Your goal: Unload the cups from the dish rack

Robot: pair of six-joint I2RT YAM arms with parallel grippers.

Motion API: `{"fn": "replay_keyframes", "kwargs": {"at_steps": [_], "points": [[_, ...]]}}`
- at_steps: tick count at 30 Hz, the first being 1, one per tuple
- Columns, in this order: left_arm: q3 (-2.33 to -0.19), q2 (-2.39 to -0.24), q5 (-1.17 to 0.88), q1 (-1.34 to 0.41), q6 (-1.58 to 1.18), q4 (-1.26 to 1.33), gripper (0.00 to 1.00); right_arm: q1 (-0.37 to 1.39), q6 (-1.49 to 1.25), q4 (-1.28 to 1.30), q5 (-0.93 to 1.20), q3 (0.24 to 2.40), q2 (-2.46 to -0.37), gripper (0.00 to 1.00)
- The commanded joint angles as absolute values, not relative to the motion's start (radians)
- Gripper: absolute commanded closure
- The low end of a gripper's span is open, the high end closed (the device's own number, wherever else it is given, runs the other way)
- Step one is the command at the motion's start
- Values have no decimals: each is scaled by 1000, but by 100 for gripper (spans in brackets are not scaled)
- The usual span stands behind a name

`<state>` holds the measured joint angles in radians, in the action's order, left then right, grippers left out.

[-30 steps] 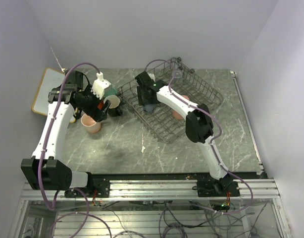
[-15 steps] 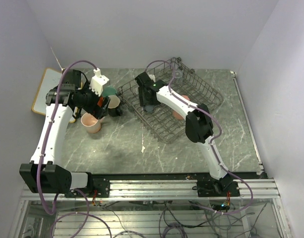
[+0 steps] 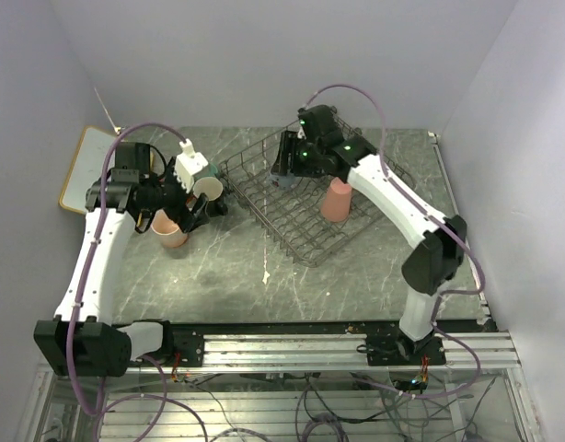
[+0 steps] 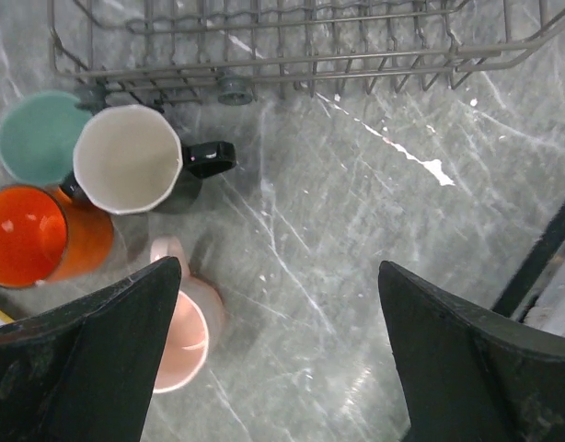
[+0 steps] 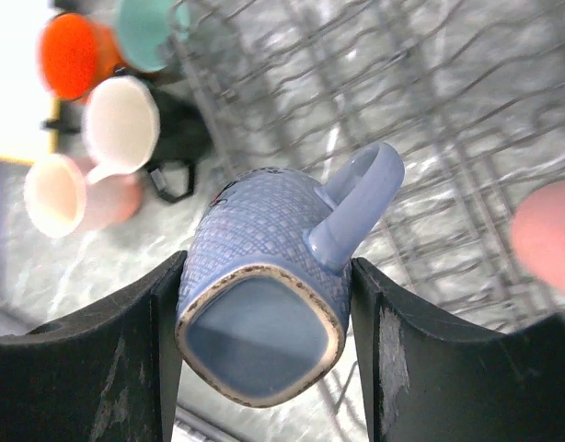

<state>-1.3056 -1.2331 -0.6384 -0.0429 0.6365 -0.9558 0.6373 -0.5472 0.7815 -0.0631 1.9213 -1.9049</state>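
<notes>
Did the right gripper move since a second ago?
Yes. The right gripper, shut on the blue cup, has shifted a little toward the rack's far rim, and its arm has swung out to the right.

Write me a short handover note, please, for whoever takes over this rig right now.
Left pincer: open, empty, above the unloaded mugs.
Right pincer: shut on the grey-blue cup, held above the dish rack.
Done: orange mug, mint green mug, black mug and pale pink mug stand on the table left of the rack.
Left: set the grey-blue cup down; the pink tumbler is in the rack.
</notes>
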Motion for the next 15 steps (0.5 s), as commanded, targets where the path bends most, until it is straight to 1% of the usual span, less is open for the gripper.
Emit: {"fn": "replay_keyframes", "kwargs": {"at_steps": [1, 6, 10, 13, 15], "points": [[-1214, -1137, -739, -55, 804, -821, 1, 605, -659, 589, 256, 1746, -1787, 91], [-1108, -1008, -710, -96, 931, -642, 1, 593, -871, 295, 534, 1531, -1685, 91], [-1027, -907, -679, -154, 924, -456, 1, 593, -1122, -63, 735, 1376, -1654, 91], [-992, -865, -663, -185, 892, -371, 2, 605, -1305, -317, 809, 1299, -1651, 92], [-992, -853, -669, -192, 883, -364, 3, 615, -1388, -431, 830, 1269, -1653, 93]]}}
